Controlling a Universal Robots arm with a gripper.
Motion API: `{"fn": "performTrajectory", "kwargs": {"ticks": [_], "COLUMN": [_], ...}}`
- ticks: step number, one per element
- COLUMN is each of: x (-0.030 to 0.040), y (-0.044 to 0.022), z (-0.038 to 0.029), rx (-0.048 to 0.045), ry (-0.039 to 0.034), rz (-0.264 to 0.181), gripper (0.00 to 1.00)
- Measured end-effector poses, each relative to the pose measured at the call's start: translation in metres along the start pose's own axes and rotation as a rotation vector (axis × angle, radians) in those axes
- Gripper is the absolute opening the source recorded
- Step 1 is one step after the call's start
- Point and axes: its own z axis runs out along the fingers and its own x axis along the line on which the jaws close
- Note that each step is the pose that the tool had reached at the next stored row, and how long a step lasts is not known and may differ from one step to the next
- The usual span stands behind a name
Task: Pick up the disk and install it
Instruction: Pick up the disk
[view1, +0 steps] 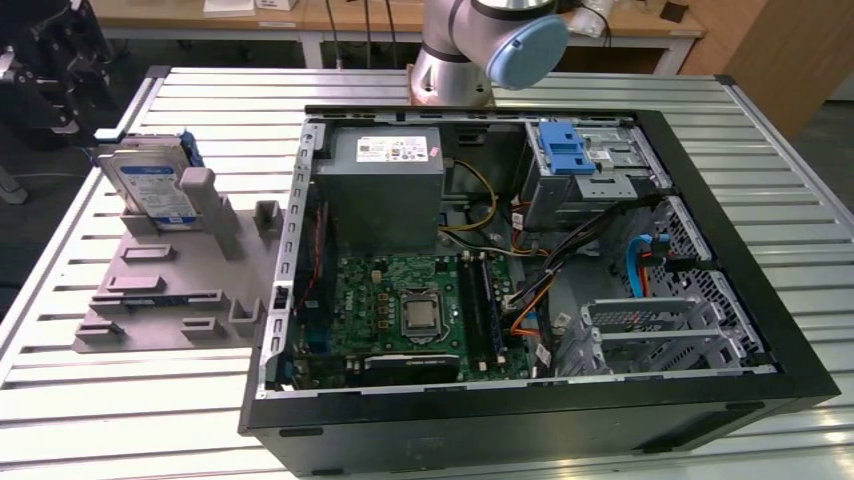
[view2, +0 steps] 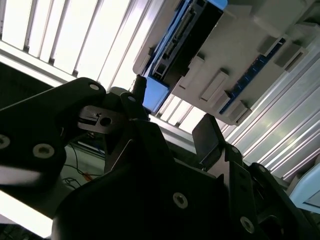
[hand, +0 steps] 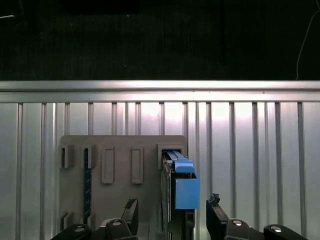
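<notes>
Silver metal with a blue-and-white label, the flat rectangular disk (view1: 148, 185) stands on edge in a grey plastic holder (view1: 160, 300). The holder sits on the slatted aluminium surface (view1: 120, 400) at the exterior view's left. Just beside it, toward the exterior view's right, lies the open black computer case (view1: 534, 425). Inside the case I can see a grey power-supply box (view1: 387, 190), a green motherboard (view1: 400, 300) and a metal drive cage with a blue plastic latch (view1: 585, 160). The disk is outside the case, well apart from that cage.

In both wrist views the two black fingers (hand: 131, 210) (view2: 207, 135) are spread wide and hold nothing. In the first wrist view the disk's blue plastic handle end (hand: 186, 192) sits between them, with a gap showing on each side. The grey holder (hand: 120, 150) and the ribbed surface (hand: 250, 140) lie behind it.

In the second wrist view the disk's dark connector edge (view2: 185, 35) rises out of the holder (view2: 240, 65). One fingertip is close to the blue handle there, and I cannot tell whether it touches.
</notes>
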Motion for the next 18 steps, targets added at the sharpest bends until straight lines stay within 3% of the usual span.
{"fn": "performTrajectory", "kwargs": {"ticks": [6, 18], "x": [-0.0042, -0.0057], "y": [0.0009, 0.0033], "z": [0.0049, 0.0242], "rx": [-0.0001, 0.0000], "ry": [0.0002, -0.0004], "rz": [0.000, 0.006], "gripper": [0.64, 0.64]}}
